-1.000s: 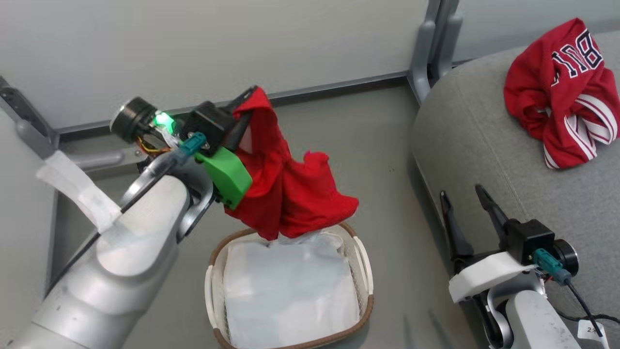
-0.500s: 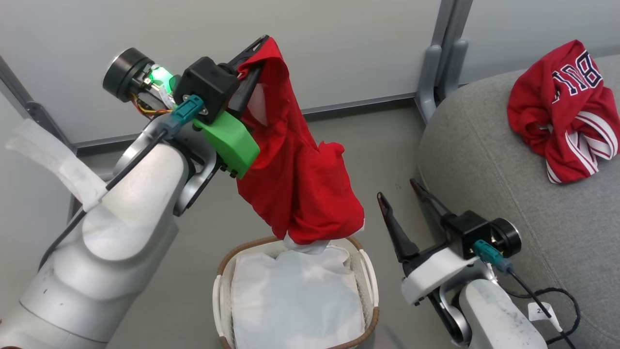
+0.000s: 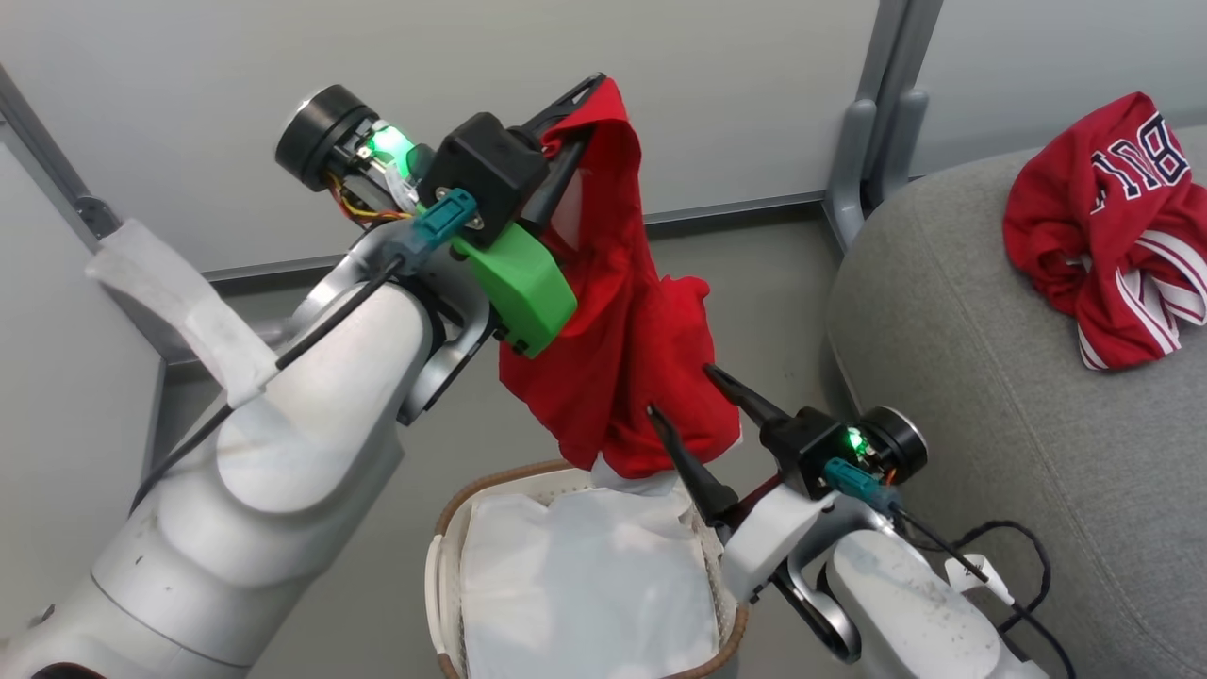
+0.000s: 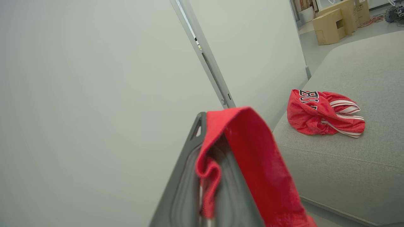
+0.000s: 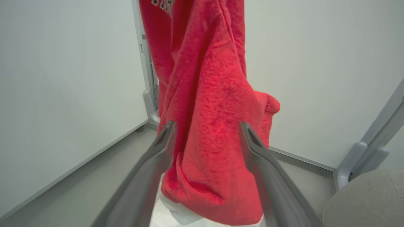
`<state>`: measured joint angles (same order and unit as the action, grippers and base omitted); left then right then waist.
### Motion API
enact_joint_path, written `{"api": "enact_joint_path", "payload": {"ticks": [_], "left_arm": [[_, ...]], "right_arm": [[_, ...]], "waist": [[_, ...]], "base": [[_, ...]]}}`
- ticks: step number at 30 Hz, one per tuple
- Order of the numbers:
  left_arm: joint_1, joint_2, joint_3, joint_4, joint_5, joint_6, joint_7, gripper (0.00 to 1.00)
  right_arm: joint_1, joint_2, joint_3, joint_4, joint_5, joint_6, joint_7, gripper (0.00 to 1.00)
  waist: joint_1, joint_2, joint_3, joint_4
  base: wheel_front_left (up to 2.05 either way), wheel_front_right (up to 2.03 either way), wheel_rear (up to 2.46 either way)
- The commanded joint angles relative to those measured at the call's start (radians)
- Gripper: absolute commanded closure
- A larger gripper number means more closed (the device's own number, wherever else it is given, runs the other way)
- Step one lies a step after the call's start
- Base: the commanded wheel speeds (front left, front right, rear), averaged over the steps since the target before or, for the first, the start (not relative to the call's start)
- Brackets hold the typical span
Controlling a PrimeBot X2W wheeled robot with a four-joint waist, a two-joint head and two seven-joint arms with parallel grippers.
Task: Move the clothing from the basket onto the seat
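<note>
While it hangs over the basket (image 3: pixel 441 566), the red jersey (image 3: pixel 622 349) is clamped at its top in the left tool (image 3: pixel 589 106).
Its lower end reaches down to the white sheet (image 3: pixel 585 585) that fills the basket; I cannot tell whether they touch. At the basket's right rim, the right tool (image 3: pixel 679 389) has its fingers apart on either side of the jersey's lower folds. Farther right, a second jersey (image 3: pixel 1113 236) lies crumpled on the grey sofa (image 3: pixel 971 405).

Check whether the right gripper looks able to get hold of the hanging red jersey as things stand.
Probably yes. The right gripper is open, its fingers framing the lower part of the jersey that hangs from the shut left gripper, and nothing stands between them.
</note>
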<state>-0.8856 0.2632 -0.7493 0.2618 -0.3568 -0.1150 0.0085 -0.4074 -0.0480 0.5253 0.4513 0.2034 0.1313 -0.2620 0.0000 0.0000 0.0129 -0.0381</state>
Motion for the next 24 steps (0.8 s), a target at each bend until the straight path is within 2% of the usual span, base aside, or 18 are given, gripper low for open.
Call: {"api": "enact_joint_path", "payload": {"ticks": [1,12,13,15,16,24], "left_arm": [[-0.020,-0.009,-0.007,-0.009,-0.002,-0.001,0.004,1.00],[-0.022,-0.046,-0.071,-0.094,-0.019,-0.007,0.023,1.00],[-0.017,-0.046,-0.075,-0.101,-0.021,-0.007,0.024,1.00],[-0.006,-0.046,-0.079,-0.113,-0.023,-0.005,0.025,1.00],[0.001,-0.045,-0.079,-0.116,-0.025,-0.002,0.024,1.00],[0.067,-0.007,-0.061,-0.103,-0.050,0.032,0.013,1.00]], "right_arm": [[-0.019,-0.004,-0.007,0.021,-0.016,-0.001,-0.005,0.00],[-0.081,-0.004,-0.046,0.127,-0.042,-0.001,-0.005,0.00],[-0.085,-0.004,-0.043,0.131,-0.035,-0.001,-0.005,0.22],[-0.092,-0.004,-0.033,0.137,-0.027,-0.001,-0.005,0.84],[-0.095,-0.004,-0.030,0.137,-0.022,-0.001,-0.005,1.00],[-0.096,-0.004,-0.028,0.114,-0.009,-0.001,-0.005,1.00]], "waist": [[0.0000,0.0000,-0.003,0.010],[0.0000,0.0000,-0.018,0.062],[0.0000,0.0000,-0.020,0.065],[0.0000,0.0000,-0.023,0.070],[0.0000,0.0000,-0.024,0.071],[0.0000,0.0000,-0.026,0.069]], "base": [[0.00,0.00,0.00],[0.00,0.00,0.00],[0.00,0.00,0.00],[0.00,0.00,0.00],[0.00,0.00,0.00],[0.00,0.00,0.00]]}}
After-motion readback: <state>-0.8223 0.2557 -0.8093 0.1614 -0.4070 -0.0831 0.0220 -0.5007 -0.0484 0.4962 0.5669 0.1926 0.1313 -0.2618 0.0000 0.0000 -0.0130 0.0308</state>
